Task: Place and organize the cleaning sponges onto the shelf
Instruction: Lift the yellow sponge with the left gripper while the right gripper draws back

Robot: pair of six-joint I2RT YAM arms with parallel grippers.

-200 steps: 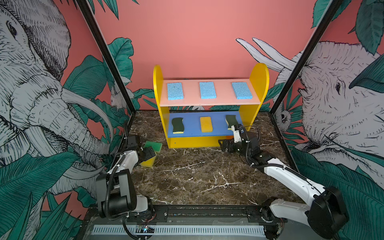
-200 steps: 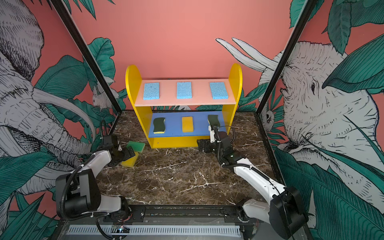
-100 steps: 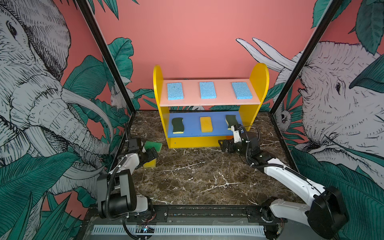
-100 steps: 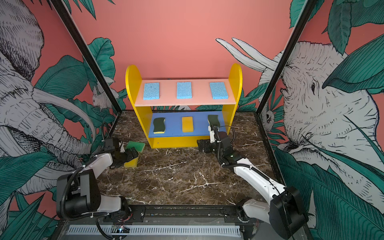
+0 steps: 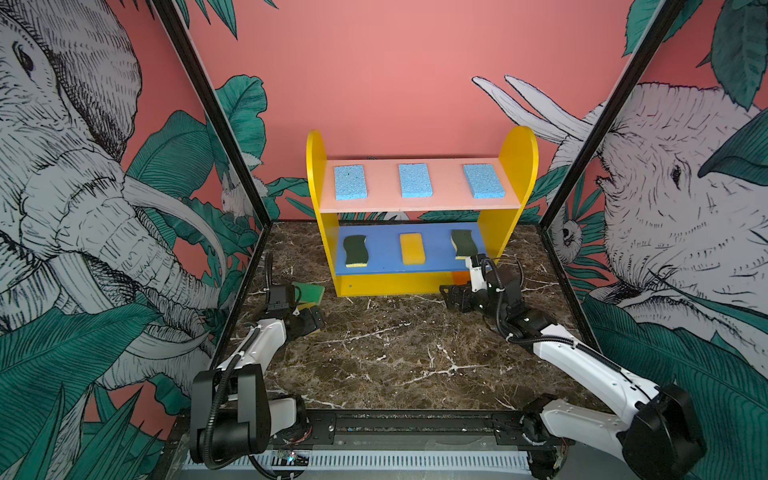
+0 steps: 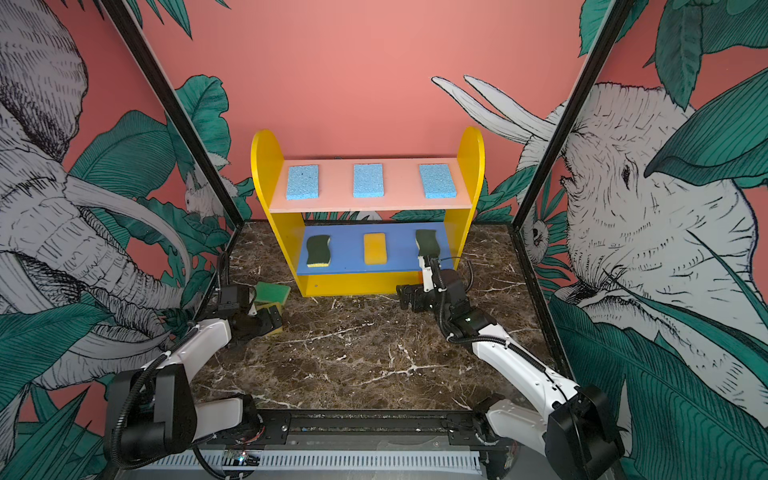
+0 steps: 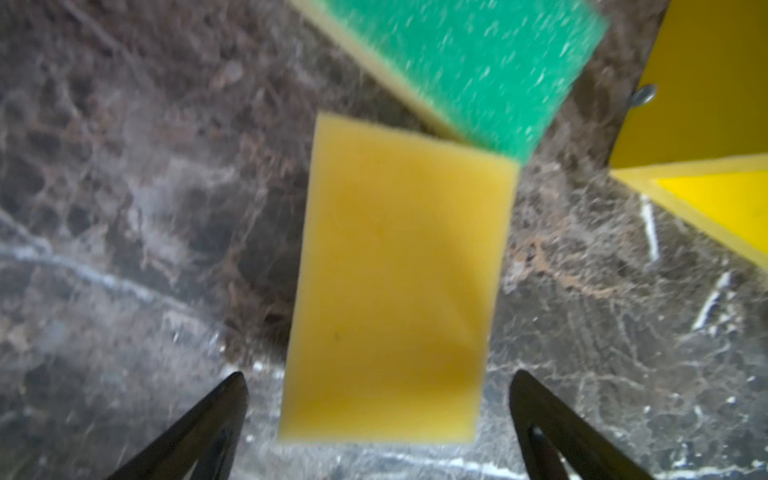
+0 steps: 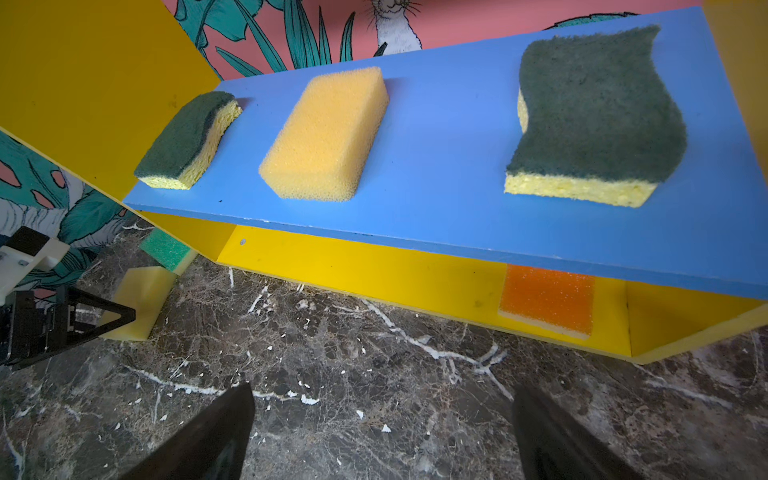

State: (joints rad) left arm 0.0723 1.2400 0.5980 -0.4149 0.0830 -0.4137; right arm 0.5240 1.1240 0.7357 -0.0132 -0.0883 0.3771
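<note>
High front views facing shelf (image 5: 515, 166), wrist views close-up

We've got the shelf (image 5: 515, 166) on the marble table (image 5: 395, 353): three blue sponges (image 5: 413, 180) up top, wavy green sponges (image 5: 355, 249) flanking a yellow sponge (image 5: 411, 248) mid-board, orange sponge (image 8: 546, 297) on the base. Green sponge (image 5: 309, 292) and pale sponge (image 7: 395, 282) lie on the table.

Both arms stretch forward and low, and the left gripper (image 7: 379, 376) and the right gripper (image 8: 382, 390) have their jaws wide apart.
</note>
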